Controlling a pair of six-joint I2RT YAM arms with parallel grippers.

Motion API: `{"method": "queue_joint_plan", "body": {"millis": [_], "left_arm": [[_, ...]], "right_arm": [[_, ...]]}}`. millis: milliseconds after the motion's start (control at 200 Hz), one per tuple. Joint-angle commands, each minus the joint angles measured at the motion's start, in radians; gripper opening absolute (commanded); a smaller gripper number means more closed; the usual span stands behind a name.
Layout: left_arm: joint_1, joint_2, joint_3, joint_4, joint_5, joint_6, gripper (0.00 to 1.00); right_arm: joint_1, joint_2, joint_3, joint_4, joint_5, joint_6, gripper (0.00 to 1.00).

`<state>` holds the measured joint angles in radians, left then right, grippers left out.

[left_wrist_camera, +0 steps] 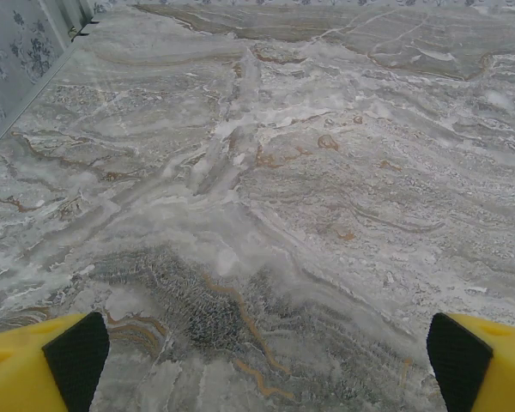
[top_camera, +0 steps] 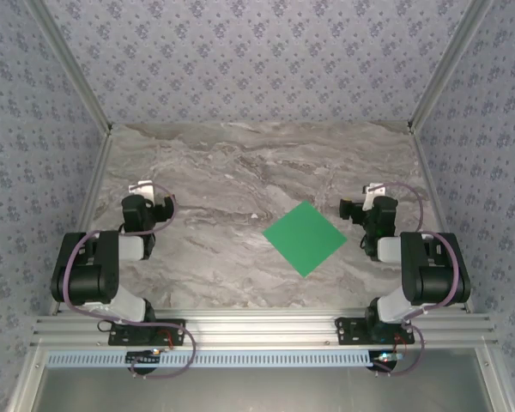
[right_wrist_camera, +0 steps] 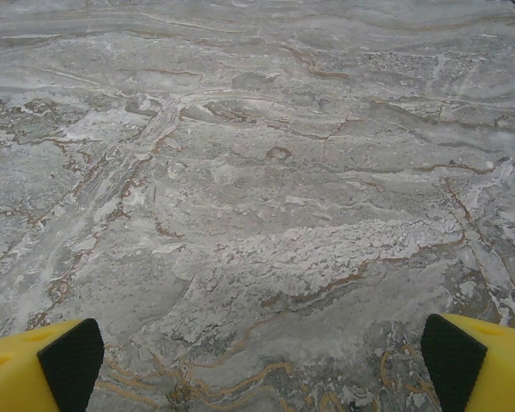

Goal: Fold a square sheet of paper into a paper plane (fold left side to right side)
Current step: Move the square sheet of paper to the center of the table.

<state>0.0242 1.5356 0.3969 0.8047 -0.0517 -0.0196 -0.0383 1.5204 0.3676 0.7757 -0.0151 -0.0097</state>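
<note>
Sheet: We see the square sheet of paper (top_camera: 305, 238), bright green and plain. It lies flat on the desk, turned so its corners point like a diamond. We make out no crease on it, and nothing touches it.

Right pincer: The right pincer (top_camera: 363, 206) sits near the sheet's right corner, slightly farther back and apart from the paper. In its wrist view the yellow fingers (right_wrist_camera: 21, 367) with black pads (right_wrist_camera: 70, 360) stand wide apart. We see bare marble between them and nothing held.

Left pincer: The left pincer (top_camera: 146, 196) sits well apart from the sheet, on the sheet's left. In its wrist view its jaws are likewise spread wide over bare marble, gripping nothing.

Desk: The desk (top_camera: 232, 163) under the sheet is grey marble-patterned with brownish veins. It stretches away from the sheet on every side, with much more of it to the sheet's left.

Arms: Both arms are black and folded back on themselves. The right arm (top_camera: 429, 268) is close by on the sheet's right. The left arm (top_camera: 93, 270) is far off on the sheet's left.

Rail: A silver metal rail (top_camera: 257, 329) runs across on the near side of the sheet and carries both arm bases.

Walls: Blue-grey flowered wallpaper (top_camera: 257, 51) rises beyond the sheet and to both its sides.
</note>
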Motion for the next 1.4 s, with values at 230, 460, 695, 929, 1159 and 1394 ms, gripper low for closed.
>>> {"method": "queue_joint_plan", "body": {"millis": [230, 460, 695, 929, 1159, 1394], "left_arm": [[-0.001, -0.003, 0.017, 0.005, 0.014, -0.010, 0.98], [0.000, -0.002, 0.017, 0.005, 0.015, -0.009, 0.98], [0.000, -0.003, 0.018, 0.004, 0.016, -0.008, 0.98], [0.000, -0.138, 0.061, -0.185, -0.060, -0.040, 0.98], [-0.008, -0.450, 0.202, -0.652, 0.051, -0.326, 0.98], [-0.111, -0.482, 0.250, -0.921, 0.266, -0.607, 0.98]], "right_arm": [[0.002, 0.001, 0.021, 0.025, 0.016, -0.016, 1.00], [-0.003, 0.002, 0.024, 0.023, 0.007, -0.013, 1.00], [-0.011, 0.001, 0.024, 0.020, -0.007, -0.009, 1.00], [-0.002, -0.132, 0.121, -0.264, 0.029, 0.004, 1.00], [0.051, -0.359, 0.275, -0.703, 0.002, 0.087, 1.00], [0.197, -0.351, 0.425, -1.148, -0.032, 0.212, 1.00]]}}
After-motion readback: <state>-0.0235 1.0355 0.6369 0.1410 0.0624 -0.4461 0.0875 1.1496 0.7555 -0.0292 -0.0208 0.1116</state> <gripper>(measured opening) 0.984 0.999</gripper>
